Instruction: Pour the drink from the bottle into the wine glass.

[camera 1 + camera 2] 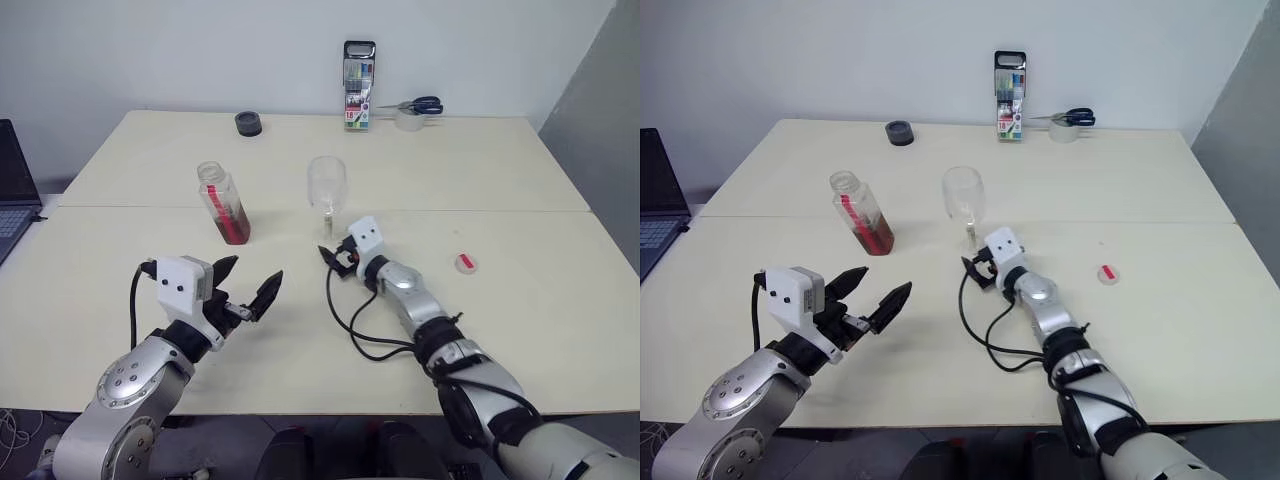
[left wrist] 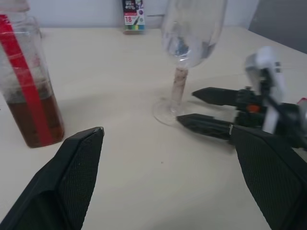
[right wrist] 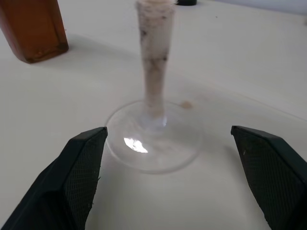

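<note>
From the head views, the bottle [image 1: 224, 205] stands uncapped on the table [image 1: 520, 180] with the drink [image 1: 234, 224] low inside it, the wine glass [image 1: 327, 190] upright just to its right; the left gripper [image 1: 251, 284] hangs spread open nearer the robot. In the left wrist view, the right gripper [image 2: 192, 107] lies low beside the glass's foot, fingers parted and holding nothing. In the right wrist view, its fingertips [image 3: 91, 143] flank the foot, the stem rising between them.
</note>
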Available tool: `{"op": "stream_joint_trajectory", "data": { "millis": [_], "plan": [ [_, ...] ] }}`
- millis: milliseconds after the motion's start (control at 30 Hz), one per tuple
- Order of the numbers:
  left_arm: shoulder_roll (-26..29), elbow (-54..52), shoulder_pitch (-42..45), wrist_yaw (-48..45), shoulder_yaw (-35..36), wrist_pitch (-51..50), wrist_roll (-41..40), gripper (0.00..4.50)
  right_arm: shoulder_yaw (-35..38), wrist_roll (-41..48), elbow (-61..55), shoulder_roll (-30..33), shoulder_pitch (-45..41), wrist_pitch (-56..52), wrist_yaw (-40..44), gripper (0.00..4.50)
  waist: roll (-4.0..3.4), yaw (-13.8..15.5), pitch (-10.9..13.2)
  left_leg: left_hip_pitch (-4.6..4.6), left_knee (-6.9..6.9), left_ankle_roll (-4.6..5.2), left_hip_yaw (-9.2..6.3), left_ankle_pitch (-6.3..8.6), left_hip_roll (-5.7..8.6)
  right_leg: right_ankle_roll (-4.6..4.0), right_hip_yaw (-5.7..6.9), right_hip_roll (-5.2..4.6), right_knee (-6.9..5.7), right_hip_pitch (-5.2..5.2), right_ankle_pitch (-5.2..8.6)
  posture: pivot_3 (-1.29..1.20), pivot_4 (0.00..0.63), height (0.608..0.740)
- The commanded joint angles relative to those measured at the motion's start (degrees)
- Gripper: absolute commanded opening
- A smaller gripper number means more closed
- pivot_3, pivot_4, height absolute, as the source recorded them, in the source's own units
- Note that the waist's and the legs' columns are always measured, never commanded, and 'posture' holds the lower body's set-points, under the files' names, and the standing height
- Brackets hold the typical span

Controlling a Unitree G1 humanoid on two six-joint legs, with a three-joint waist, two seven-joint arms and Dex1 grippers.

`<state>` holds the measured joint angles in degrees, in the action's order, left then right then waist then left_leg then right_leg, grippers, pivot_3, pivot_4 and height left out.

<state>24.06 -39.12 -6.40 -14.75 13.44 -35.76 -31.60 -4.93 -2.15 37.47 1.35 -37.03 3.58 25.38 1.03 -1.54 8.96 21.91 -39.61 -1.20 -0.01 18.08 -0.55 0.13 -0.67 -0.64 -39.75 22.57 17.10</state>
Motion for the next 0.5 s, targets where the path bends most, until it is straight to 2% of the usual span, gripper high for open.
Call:
{"op": "stream_joint_trajectory", "data": {
  "millis": [33, 200, 300, 400, 500],
  "plan": [
    [-2.3, 3.8, 1.5, 2.4, -0.3, 4.5, 4.5, 4.50, -1.7, 4.4, -26.2, 4.3, 7.3, -12.4, 6.1, 4.47, -0.04, 0.0, 0.0, 0.03, 0.03, 0.00, -0.02, 0.00, 0.01, 0.01, 0.02, -0.02, 0.03, 0.01, 0.00, 0.00, 0.150, 0.740],
    [-5.6, 9.3, 3.5, 5.4, -0.6, 8.8, 9.5, 4.50, -2.2, 12.3, -57.7, 14.8, 16.1, -33.3, 12.3, 4.47, -0.04, -0.2, 0.0, -0.05, 0.38, 0.02, 0.00, 0.01, 0.00, 0.00, 0.01, 0.00, 0.09, 0.06, 0.00, 0.00, 0.150, 0.740],
    [-6.7, 13.4, 7.3, 7.7, 0.4, 10.2, 11.5, 4.50, 1.4, 20.9, -69.8, 20.4, 16.3, -43.9, 14.9, 4.47, -0.01, 0.0, 0.0, -0.10, 0.55, 0.02, -0.06, 0.00, 0.00, 0.01, 0.05, 0.02, 0.19, 0.05, 0.00, 0.00, 0.150, 0.740],
    [-6.7, 17.0, 10.1, 8.3, 1.0, 11.1, 12.8, 4.50, 3.3, 26.5, -75.4, 24.4, 14.4, -47.4, 17.1, 4.47, 0.05, -0.2, 0.0, -0.10, 0.56, 0.02, -0.09, 0.00, 0.00, 0.00, 0.10, 0.03, 0.25, 0.02, 0.00, 0.00, 0.150, 0.740],
    [-6.5, 20.4, 12.2, 8.0, 1.2, 11.8, 13.4, 4.50, 5.8, 31.9, -77.2, 23.8, 11.3, -52.0, 14.3, 4.47, 0.10, -0.2, 0.0, -0.09, 0.59, 0.03, -0.08, 0.01, 0.00, 0.00, 0.10, 0.04, 0.33, 0.01, 0.00, 0.00, 0.150, 0.740]
  ]
}}
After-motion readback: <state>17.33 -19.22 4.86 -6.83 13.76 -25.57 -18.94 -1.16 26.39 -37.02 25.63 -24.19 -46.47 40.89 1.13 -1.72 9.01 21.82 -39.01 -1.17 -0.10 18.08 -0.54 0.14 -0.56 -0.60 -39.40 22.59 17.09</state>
